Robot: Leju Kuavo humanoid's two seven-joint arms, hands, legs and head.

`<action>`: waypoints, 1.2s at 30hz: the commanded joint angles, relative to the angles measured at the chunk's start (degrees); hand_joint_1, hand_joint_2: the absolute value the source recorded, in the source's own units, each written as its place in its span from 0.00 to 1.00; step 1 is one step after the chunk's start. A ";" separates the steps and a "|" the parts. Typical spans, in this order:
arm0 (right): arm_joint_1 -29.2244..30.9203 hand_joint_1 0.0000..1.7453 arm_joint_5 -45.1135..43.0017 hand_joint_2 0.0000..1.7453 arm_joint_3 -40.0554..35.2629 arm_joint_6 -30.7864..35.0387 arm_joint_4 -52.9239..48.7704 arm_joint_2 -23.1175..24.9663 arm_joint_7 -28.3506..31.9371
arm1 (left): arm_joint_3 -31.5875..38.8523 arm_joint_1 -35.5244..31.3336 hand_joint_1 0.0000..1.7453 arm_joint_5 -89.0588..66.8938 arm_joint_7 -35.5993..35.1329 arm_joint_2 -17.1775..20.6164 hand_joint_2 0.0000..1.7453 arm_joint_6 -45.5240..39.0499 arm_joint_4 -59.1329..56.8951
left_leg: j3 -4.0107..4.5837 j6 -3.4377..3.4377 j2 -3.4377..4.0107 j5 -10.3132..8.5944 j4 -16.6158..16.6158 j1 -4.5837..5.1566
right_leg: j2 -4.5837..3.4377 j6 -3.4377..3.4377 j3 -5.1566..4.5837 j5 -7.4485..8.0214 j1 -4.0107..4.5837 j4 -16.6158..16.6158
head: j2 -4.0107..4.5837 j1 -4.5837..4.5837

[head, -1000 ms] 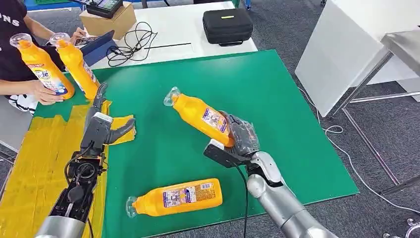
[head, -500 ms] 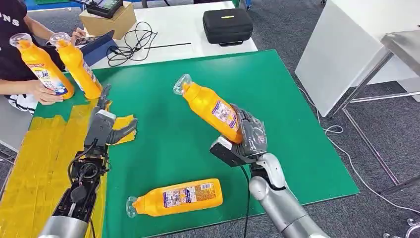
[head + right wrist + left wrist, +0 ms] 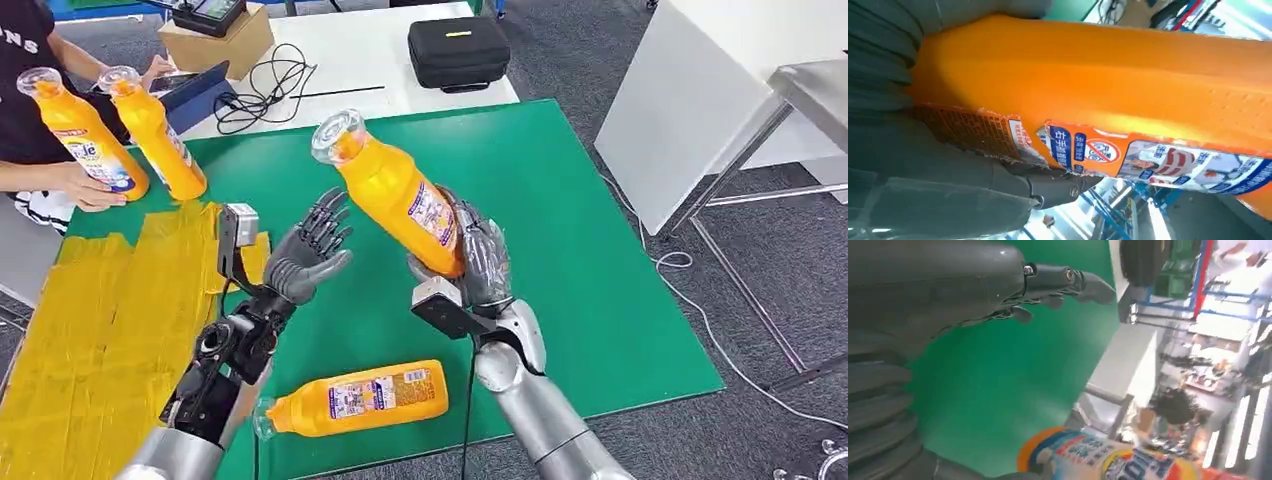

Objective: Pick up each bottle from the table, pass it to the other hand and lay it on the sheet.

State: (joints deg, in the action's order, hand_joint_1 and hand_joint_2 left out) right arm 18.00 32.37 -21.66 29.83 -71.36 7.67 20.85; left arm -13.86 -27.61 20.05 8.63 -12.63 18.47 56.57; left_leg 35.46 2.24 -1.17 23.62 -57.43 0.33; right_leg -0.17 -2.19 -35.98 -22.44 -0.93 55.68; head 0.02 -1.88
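Orange bottle point(image 3: 395, 195) is clamped by its base in the right hand point(image 3: 470, 262), tilted above the green table point(image 3: 560, 200). Left hand point(image 3: 308, 250), fingers spread and empty, waits just beside the bottle; it should wrap the bottle's mid-body firmly before the right hand lets go.

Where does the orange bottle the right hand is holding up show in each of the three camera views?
Head view: the held bottle is at upper centre, tilted, cap up-left, base in the right hand.
Left wrist view: its labelled body runs along the bottom edge, beyond the open left hand.
Right wrist view: its orange body spans the frame.
Shared landmark: the green mat, also.
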 commanded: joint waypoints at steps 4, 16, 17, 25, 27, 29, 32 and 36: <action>5.51 1.00 1.81 1.00 -2.69 -1.69 7.06 2.14 -0.55 | -5.75 0.61 0.00 4.46 0.04 2.57 1.00 -0.93 4.54 | -0.32 -0.13 0.32 0.18 0.00 -0.08 | -0.17 0.09 0.29 -0.08 0.11 -0.02 | 0.00 0.00; 7.44 1.00 3.02 1.00 -2.59 -2.86 11.48 2.99 -1.08 | -0.79 0.48 0.00 8.20 2.41 3.12 1.00 -1.35 5.23 | -0.42 -0.18 0.27 0.22 -0.02 -0.12 | -0.10 0.14 0.41 -0.15 0.14 0.00 | 0.00 0.00; 7.40 1.00 2.95 1.00 -2.23 -2.77 11.34 2.78 -1.22 | -0.54 1.40 0.00 8.06 2.77 3.22 1.00 -1.49 7.09 | -0.25 -0.12 0.19 0.13 0.01 -0.07 | -0.06 0.09 0.25 -0.08 0.10 -0.02 | 0.00 0.00; 6.64 1.00 3.80 1.00 -0.22 -1.77 11.16 2.22 -1.47 | -0.85 6.01 0.00 0.38 6.56 3.11 1.00 -9.36 18.61 | -0.37 -0.14 0.21 0.24 -0.05 -0.12 | -0.05 0.10 0.40 -0.17 0.15 -0.01 | 0.00 -0.02; 6.23 1.00 3.79 1.00 0.49 -1.21 10.91 2.30 -1.44 | -1.79 7.27 0.00 -3.36 7.15 2.93 1.00 -11.93 21.29 | -0.18 -0.09 0.09 0.10 0.01 -0.07 | 0.03 0.06 0.21 -0.08 0.09 -0.04 | 0.00 -0.02; 6.17 1.00 3.76 1.00 0.63 -1.08 10.84 2.32 -1.42 | -1.96 7.59 0.00 -4.12 7.39 2.90 1.00 -12.40 21.69 | -0.17 -0.08 0.08 0.09 0.02 -0.05 | 0.04 0.06 0.19 -0.08 0.07 -0.03 | 0.00 -0.02; 6.13 1.00 3.77 1.00 0.67 -1.06 10.86 2.31 -1.40 | -2.16 7.78 0.00 -4.38 7.45 2.69 1.00 -12.58 21.76 | -0.29 -0.13 0.09 0.16 -0.01 -0.09 | 0.05 0.09 0.31 -0.14 0.11 -0.01 | 0.00 0.00; 6.19 1.00 4.24 1.00 1.25 -1.14 11.26 2.78 -1.46 | -2.26 7.89 0.00 -6.10 8.43 2.16 1.00 -13.25 22.22 | -0.21 -0.10 0.05 0.10 0.02 -0.06 | 0.07 0.08 0.23 -0.09 0.08 -0.03 | 0.00 -0.02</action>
State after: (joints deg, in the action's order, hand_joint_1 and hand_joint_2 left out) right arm 22.07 36.30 -22.08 28.52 -63.65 10.84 19.65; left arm -15.28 -19.61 15.80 16.22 -10.88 6.12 77.29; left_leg 35.49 2.23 -1.20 23.62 -57.42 0.32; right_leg -0.10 -2.19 -36.00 -22.45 -0.91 55.68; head 0.02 -1.90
